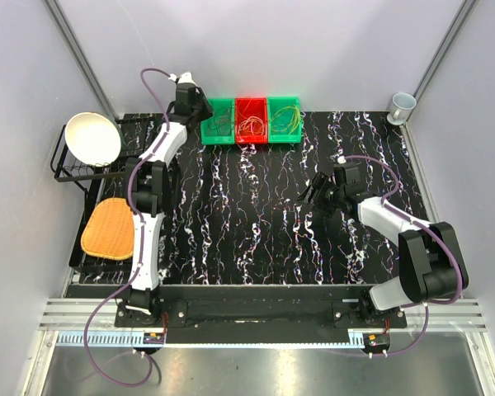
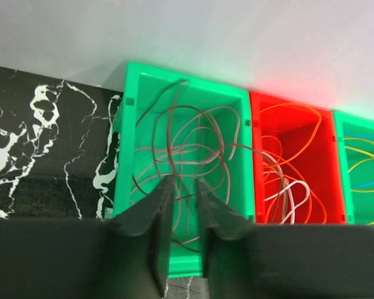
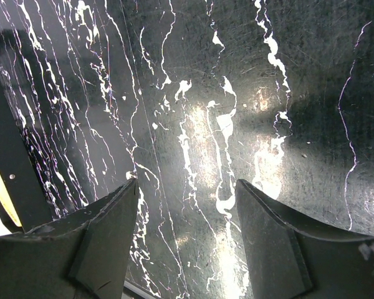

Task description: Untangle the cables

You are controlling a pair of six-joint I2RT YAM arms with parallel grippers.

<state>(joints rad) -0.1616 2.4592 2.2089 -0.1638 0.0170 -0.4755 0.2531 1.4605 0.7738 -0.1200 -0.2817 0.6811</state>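
The cables lie sorted in three small bins at the back of the table. Brownish-pink cables [image 2: 193, 134] coil in the left green bin [image 2: 128, 124]. Orange and white cables [image 2: 293, 187] fill the red bin [image 2: 262, 124]. Yellow and blue cables [image 2: 368, 165] lie in the right green bin [image 2: 340, 162]. My left gripper [image 2: 182, 180] hovers over the left green bin's [image 1: 218, 122] left side, open by a narrow gap, with loops showing through it and nothing pinched. My right gripper [image 3: 187, 184] stands open over bare black marble, right of centre [image 1: 313, 195].
A white bowl [image 1: 92, 138] sits on a black wire rack at the far left, with an orange woven pad [image 1: 109, 228] in front of it. A cup [image 1: 402, 105] stands at the back right corner. Grey walls close in the table.
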